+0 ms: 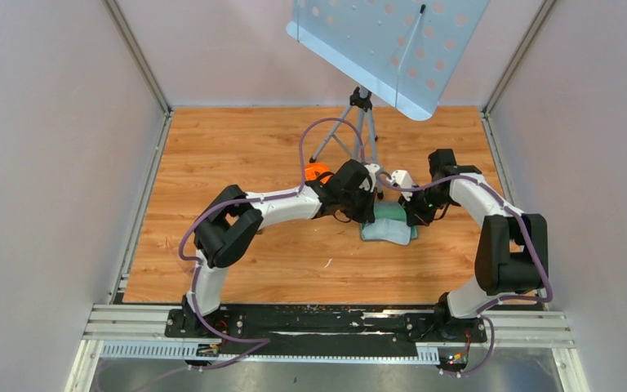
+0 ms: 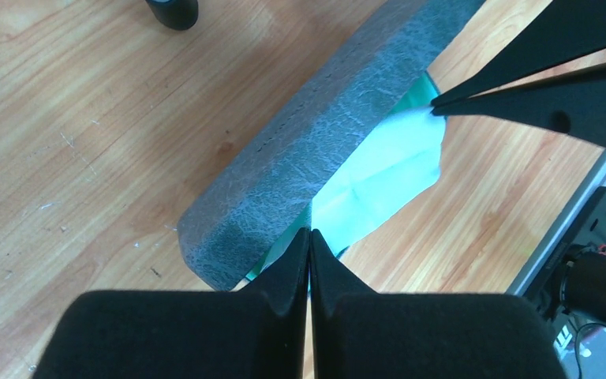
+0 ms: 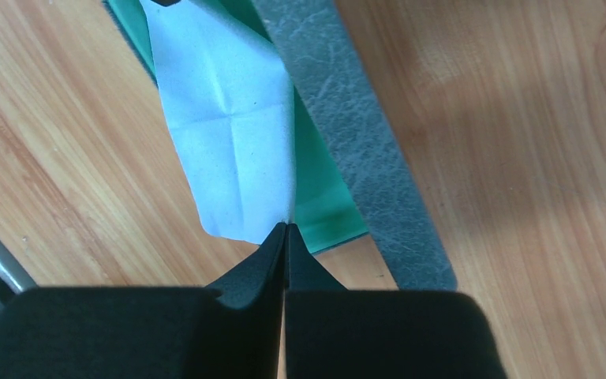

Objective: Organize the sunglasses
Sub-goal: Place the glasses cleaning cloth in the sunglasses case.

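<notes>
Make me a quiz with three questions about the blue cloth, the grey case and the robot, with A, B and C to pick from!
1. Where does the pale blue cloth lie?
A. Over the green inside of the grey case
B. On the tripod
C. On the metal rail

2. How many robot arms are there?
A. One
B. Two
C. Three

3. How are the left fingers and the right fingers?
A. Both wide open
B. One pair open, one pair shut
C. Both shut, pinching the cloth's edge

Answers:
1 A, both wrist views show the cloth spread over the green lining.
2 B, the top view shows a left arm and a right arm.
3 C, each pair's tips meet with no gap, right at the cloth.
</notes>
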You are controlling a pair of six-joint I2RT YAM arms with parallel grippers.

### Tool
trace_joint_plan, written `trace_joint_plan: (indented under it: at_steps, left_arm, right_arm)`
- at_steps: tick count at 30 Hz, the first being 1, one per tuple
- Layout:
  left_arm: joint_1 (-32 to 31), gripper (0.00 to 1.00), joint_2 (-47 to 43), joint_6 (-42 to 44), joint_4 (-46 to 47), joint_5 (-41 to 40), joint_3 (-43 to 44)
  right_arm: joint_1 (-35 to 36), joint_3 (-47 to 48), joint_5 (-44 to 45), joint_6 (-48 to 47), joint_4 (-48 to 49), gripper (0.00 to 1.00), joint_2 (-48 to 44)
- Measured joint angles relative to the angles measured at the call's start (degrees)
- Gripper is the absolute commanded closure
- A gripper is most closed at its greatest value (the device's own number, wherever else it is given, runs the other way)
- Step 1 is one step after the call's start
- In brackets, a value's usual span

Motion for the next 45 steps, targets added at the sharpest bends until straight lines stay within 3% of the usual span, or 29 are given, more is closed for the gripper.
trace_joint_plan:
  at_steps: [39,45]
  left_arm:
    - [0.0,0.98,2.4,0.9,-3.0,-2.5,2.4]
    - [0.0,1.00,2.4,0.9,-3.1,-2.8,2.4]
  right_arm:
    - [-0.3,-0.7,3.6,1.8,8.8,0.97,3.1]
    - [-0.3,-1.2,3.6,2.1,8.9,1.00,3.1]
